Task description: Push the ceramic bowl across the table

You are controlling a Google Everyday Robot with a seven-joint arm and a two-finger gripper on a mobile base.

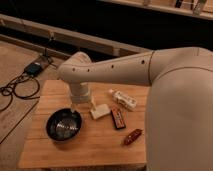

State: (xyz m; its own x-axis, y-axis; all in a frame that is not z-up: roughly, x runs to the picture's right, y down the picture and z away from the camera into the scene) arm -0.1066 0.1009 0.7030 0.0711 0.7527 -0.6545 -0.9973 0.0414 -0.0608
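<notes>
Light-brown wooden planks make up the surface [50, 150], and the ceramic bowl [64, 125] sits on its left half, black and round, closer to the white block on its right than to the left edge. There's a strip of bare wood between the bowl and the near edge, a wider bare run along the near side toward the right, and some free planking behind it up to the far edge. The big white arm [125, 67] sweeps in from the right and bends down, and the gripper [77, 106] hangs well above the table; it's partly open, and I can't tell whether it actually touches the bowl's rim. Now the count: one bowl. One white block [100, 111] just beside the bowl's right side. One white packet [124, 99] farther back, lying at an angle. One dark bar [118, 119] near the middle. One reddish-brown piece [133, 136] toward the near right. That's four small items, clustered right of the bowl. The surface's right edge is hidden behind the robot's body.
</notes>
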